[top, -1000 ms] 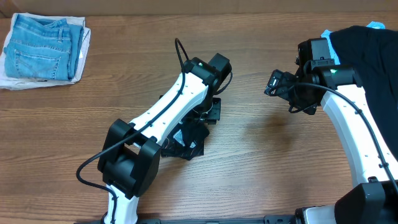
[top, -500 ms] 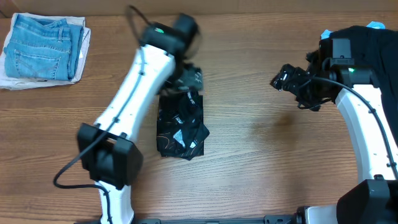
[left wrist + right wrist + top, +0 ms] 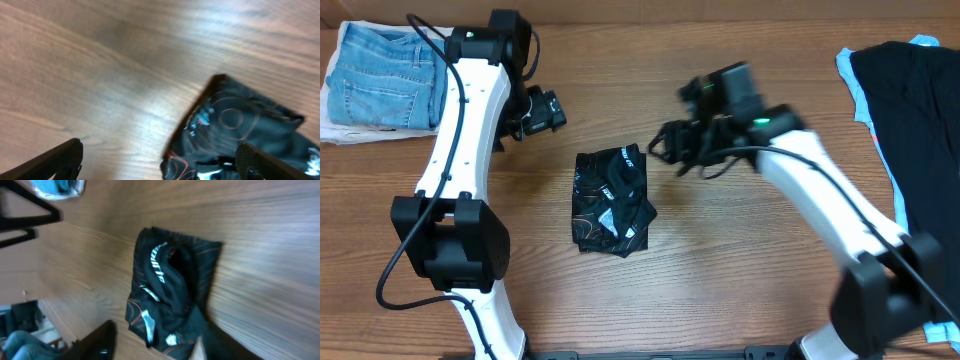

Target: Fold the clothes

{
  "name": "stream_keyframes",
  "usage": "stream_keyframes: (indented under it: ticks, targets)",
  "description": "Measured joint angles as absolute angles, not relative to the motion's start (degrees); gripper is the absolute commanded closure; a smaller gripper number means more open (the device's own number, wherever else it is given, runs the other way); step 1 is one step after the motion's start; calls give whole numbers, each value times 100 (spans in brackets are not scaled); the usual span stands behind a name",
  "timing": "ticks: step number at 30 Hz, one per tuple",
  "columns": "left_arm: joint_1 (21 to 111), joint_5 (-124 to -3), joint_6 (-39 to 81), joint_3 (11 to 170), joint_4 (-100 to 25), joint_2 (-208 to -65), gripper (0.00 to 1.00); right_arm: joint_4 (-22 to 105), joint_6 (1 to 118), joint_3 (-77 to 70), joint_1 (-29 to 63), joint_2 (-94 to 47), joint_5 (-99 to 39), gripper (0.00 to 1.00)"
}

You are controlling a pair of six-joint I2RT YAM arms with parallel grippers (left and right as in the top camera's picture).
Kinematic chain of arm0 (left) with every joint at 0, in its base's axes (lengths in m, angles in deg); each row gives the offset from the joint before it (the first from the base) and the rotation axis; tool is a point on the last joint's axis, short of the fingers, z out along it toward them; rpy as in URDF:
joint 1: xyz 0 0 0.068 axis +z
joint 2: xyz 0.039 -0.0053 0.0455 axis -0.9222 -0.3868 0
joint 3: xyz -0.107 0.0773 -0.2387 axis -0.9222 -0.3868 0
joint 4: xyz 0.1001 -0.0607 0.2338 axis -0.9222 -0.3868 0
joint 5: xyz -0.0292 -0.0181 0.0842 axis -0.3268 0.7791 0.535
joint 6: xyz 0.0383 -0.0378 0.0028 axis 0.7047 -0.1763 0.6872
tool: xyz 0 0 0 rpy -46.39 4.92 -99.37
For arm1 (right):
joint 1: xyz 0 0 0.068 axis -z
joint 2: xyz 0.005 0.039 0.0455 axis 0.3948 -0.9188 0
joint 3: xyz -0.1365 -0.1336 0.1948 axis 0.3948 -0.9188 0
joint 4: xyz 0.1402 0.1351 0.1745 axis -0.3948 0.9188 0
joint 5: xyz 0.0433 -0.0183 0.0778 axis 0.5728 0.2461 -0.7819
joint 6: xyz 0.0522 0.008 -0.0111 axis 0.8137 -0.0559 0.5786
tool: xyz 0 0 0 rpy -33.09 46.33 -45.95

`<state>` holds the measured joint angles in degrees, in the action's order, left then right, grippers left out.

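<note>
Only the overhead and right wrist views show the jeans. The left gripper gapes empty near the shirt. The right gripper is half-closed at the shirt's edge, hold unclear.

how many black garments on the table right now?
2. A folded black shirt lies mid-table; a spread black garment lies at the right edge, over something light blue. More could be hidden beneath that one.

Surfaces: cloth on wood.
Shirt: slightly glossy synthetic cloth; tabletop: smooth wood grain, faint sheen; jeans: matt denim.
</note>
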<state>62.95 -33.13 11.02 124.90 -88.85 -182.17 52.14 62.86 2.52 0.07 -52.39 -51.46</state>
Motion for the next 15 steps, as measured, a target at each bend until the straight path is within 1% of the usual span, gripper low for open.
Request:
stream_keyframes:
  ticks: [3,6,11,13,15]
  targets:
    - [6310,-3313,1190,12241,-8854,-18217,0,4969,6389,254,-286,-5829,-5056,41]
    - [6310,-3315,1238,11911,-8717,-18217,0,4759,6461,254,-347,-6288,-4997,40]
    - [6310,-3315,1257,11436,-8367,-18217,0,4425,6507,254,-336,-6546,-4956,40]
    - [6310,-3315,1257,11283,-8247,-18217,0,4353,6503,254,-336,-6546,-4973,42]
    - [6310,-3315,1257,11163,-8161,-18217,0,4276,6507,254,-336,-6546,-4997,48]
